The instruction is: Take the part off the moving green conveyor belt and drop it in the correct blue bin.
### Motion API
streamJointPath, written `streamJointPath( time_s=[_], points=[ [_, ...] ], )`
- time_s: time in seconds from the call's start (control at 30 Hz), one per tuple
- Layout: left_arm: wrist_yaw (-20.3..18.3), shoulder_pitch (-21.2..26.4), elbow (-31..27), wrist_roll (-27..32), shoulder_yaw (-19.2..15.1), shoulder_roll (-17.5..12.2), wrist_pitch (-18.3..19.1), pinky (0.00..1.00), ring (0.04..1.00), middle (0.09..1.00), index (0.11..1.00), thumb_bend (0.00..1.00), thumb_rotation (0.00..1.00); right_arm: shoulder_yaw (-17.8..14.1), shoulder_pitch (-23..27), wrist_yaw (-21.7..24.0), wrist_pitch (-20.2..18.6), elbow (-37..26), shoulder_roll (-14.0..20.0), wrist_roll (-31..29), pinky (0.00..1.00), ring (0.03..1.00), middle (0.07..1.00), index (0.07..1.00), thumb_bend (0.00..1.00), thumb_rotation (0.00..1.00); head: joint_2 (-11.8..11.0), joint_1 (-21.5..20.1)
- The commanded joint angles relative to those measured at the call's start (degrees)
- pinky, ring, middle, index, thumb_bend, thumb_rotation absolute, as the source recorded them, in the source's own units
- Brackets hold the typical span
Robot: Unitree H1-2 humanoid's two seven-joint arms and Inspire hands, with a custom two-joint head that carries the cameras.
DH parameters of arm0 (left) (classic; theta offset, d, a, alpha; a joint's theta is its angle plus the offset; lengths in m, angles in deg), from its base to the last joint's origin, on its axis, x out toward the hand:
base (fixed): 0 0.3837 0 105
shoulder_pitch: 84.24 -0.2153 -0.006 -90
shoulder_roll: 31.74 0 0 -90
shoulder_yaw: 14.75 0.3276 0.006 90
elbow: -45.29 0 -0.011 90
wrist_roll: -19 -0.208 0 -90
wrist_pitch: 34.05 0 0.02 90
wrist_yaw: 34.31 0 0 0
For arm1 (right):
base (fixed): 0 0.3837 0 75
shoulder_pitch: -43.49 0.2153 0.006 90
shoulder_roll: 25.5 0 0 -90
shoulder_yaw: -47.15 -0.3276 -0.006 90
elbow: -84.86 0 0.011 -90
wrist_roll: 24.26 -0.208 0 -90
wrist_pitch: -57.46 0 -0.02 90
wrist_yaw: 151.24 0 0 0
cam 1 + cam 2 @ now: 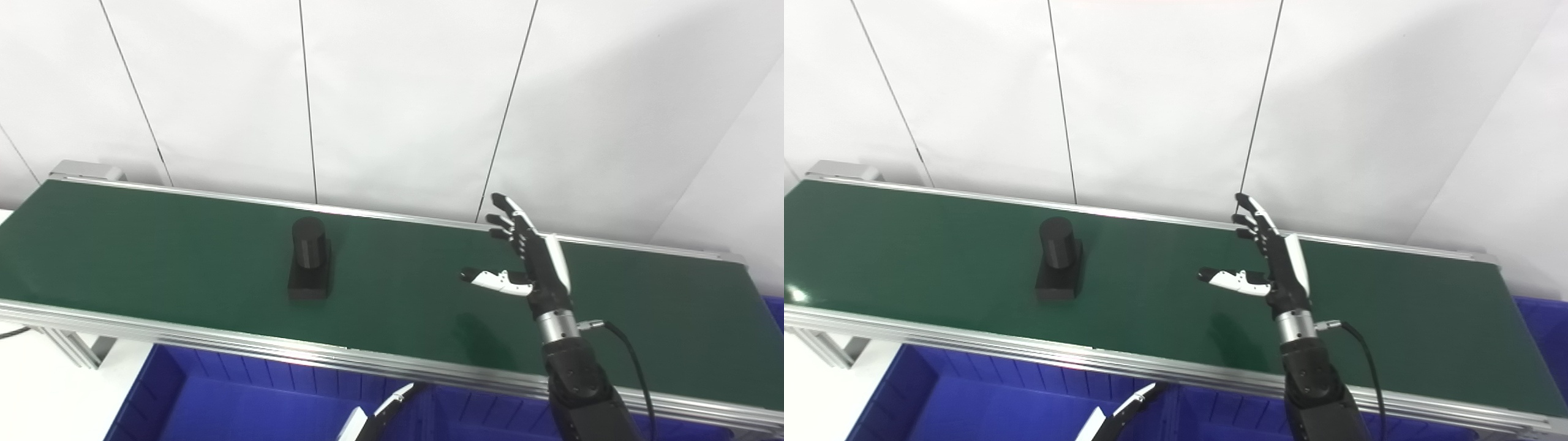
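A black part [310,258], an upright cylinder on a flat rectangular base, stands on the green conveyor belt [153,245], left of centre. My right hand [530,257] is raised over the belt well to the right of the part, fingers spread and thumb pointing left, open and empty. Only the fingertips of my left hand [380,416] show at the bottom edge, below the belt over a blue bin; its state is unclear.
Blue bins [245,404] sit below the belt's near aluminium rail [306,349]; another blue bin [775,309] shows at the right end. A white panelled wall stands behind the belt. A cable [631,355] hangs from my right wrist.
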Motion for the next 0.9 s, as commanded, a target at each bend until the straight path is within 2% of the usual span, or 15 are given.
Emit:
streamJointPath(
  time_s=[0.0, 0.4, 0.7, 0.87],
  points=[
    [0.2, 0.6, -1.8, 0.2, -0.2, 0.1, -1.1, 0.90, 0.913, 0.921, 0.902, 0.88, 0.87, 0.5, 3.4, -1.4, 1.8, 0.1, -0.1, 0.5, 0.73, 0.830, 0.921, 0.901, 1.00, 0.45, 0.1, 0.0],
    [1.2, 0.8, -1.6, -0.2, 0.4, 0.2, -1.1, 0.91, 0.912, 0.916, 0.899, 0.89, 0.88, 1.2, 3.9, -1.9, 1.8, 3.2, -0.7, -0.4, 0.74, 0.831, 0.931, 0.902, 1.00, 0.44, 0.0, -0.1],
    [1.1, 1.2, -1.4, -0.1, 0.4, 0.3, -1.1, 0.91, 0.910, 0.915, 0.896, 0.87, 0.88, 2.6, 3.6, -2.2, 1.8, 2.9, -0.9, 0.4, 0.71, 0.837, 0.921, 0.893, 0.96, 0.40, 0.1, -0.7],
    [0.2, 1.2, -1.3, 0.6, -0.2, 0.6, -1.1, 0.91, 0.911, 0.916, 0.896, 0.89, 0.87, 2.7, 3.5, -2.0, 1.8, 2.9, -0.3, 0.3, 0.72, 0.838, 0.923, 0.901, 0.96, 0.44, 0.0, -0.5]
  ],
)
